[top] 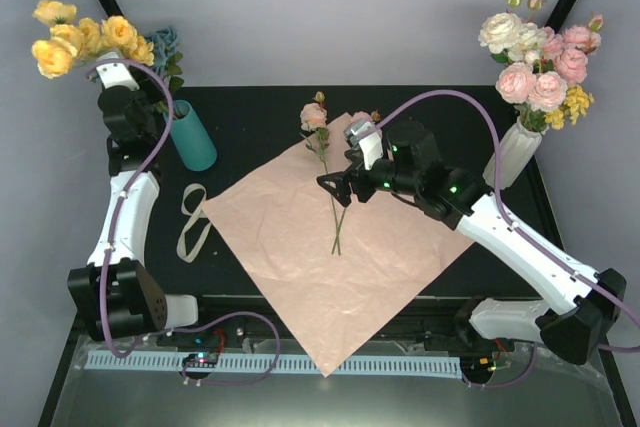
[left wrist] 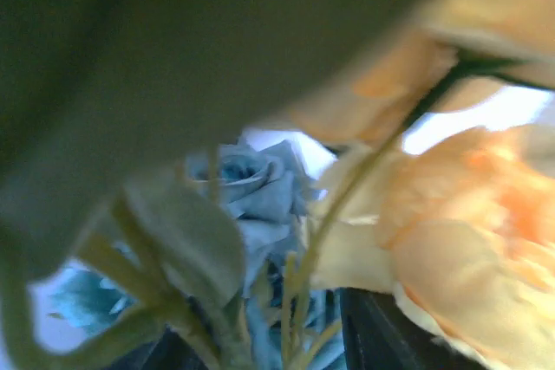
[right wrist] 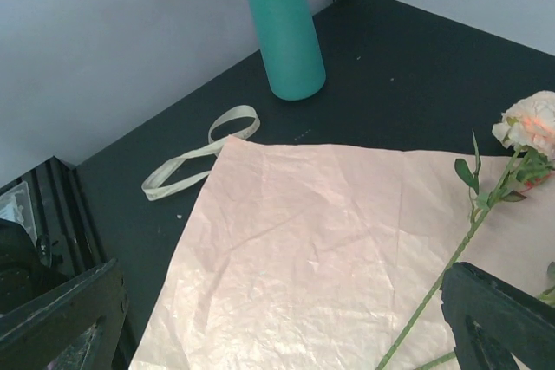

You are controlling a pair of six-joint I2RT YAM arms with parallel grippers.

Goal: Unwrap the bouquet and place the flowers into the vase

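I am working over the black table (top: 260,112), where the pink paper (top: 300,257) is lying spread flat. My right gripper (top: 335,187) is hovering with jaws wide apart over the pink roses (top: 315,117) on the paper. My left gripper (top: 152,87) is sitting among the yellow and blue flowers (top: 90,42) standing in the teal vase (top: 193,137); I cannot tell whether it is gripping. The beige ribbon (top: 192,219) is lying beside the paper.

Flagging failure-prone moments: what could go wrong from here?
1. The left gripper sits among the flowers in the vase; pulling away could snag them or tip it.
2. The open right gripper hovers over thin pink-rose stems lying on the paper; closing low may pinch the paper too.
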